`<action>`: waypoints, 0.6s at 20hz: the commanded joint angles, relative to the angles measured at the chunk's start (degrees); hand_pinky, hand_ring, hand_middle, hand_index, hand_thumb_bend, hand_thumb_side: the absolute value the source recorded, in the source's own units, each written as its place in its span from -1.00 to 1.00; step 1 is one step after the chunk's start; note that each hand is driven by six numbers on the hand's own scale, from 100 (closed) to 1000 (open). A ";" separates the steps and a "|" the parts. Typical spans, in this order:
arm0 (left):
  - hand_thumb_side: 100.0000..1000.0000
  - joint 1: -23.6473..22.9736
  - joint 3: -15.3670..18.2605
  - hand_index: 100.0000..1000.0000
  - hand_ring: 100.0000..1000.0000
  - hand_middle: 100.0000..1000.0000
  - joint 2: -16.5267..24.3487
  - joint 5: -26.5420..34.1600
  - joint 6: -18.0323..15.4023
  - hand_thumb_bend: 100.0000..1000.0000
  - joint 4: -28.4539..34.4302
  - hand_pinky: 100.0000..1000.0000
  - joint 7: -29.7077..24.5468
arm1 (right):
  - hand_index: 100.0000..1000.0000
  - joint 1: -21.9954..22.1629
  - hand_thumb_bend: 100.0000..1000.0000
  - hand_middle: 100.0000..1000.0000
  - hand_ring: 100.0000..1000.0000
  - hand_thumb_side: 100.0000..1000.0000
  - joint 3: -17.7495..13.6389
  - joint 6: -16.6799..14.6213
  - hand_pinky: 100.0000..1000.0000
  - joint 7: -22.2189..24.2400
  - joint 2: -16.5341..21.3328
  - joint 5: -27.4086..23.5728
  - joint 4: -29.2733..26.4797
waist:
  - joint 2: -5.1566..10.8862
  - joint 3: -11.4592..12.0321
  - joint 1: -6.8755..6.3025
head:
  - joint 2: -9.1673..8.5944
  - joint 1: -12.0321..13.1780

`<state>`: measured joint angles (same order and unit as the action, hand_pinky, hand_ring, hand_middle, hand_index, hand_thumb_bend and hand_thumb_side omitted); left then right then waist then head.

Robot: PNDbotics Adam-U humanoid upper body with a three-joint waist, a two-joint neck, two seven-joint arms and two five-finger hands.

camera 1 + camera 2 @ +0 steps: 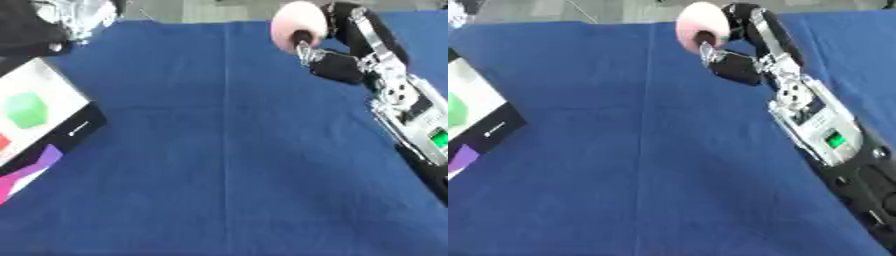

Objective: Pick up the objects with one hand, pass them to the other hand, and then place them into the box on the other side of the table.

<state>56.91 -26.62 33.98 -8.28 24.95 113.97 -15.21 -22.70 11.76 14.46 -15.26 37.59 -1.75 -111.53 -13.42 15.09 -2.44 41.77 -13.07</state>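
The pink ball [296, 25] is what I'm working with: a pale pink, smooth, rounded thing, softly shaded with a lighter top, and I can't make out any marking on it. It is up in the air over the far edge of the bench [227, 165], up near the top of my view and right of the middle crease in the blue cloth. My right hand [328, 52] has it, the dark fingers [304, 39] curled against its near side and holding it, with the black and silver forearm running back toward the lower right. Well apart on the left lies the box [79, 127], closed, white on top with a black side, a green block [26, 110] and something red printed on it. I can see only part of my left hand, at the top left.
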 commanded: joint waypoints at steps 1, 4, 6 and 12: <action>-0.27 1.41 -0.45 0.50 0.34 0.35 -0.10 -2.36 1.90 -0.68 -0.09 0.67 -2.27 | -0.04 -0.93 -1.00 -0.13 0.31 -1.00 0.06 -0.83 0.31 -0.82 0.25 0.68 -0.04 | 1.43 0.29 -0.02 | 0.18 0.34; -0.26 2.10 -1.79 0.52 0.37 0.37 -0.91 -4.68 2.65 -0.64 -1.72 0.67 -4.20 | -0.05 -0.99 -1.00 -0.14 0.31 -1.00 0.69 -1.02 0.30 -1.71 -0.49 0.75 0.57 | 1.46 0.57 -0.11 | 0.26 0.61; -0.26 2.50 -2.67 0.54 0.38 0.38 -1.51 -6.14 2.55 -0.63 -3.01 0.67 -5.36 | -0.05 -1.08 -1.00 -0.14 0.31 -0.99 1.15 -1.16 0.30 -1.93 -0.93 0.94 0.99 | 1.46 0.68 -0.16 | 0.38 0.73; -0.25 3.40 -4.56 0.55 0.39 0.39 -3.70 -8.83 1.53 -0.58 -6.44 0.68 -7.34 | -0.05 -2.02 -1.00 -0.14 0.30 -0.99 2.51 -1.28 0.29 -2.12 -1.66 1.18 1.76 | 1.31 1.04 -0.32 | 0.55 0.95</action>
<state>59.02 -31.31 30.07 -16.56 26.70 107.75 -22.11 -23.77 14.37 13.24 -17.13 35.41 -0.84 -109.35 -13.39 16.06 -2.80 42.25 -12.25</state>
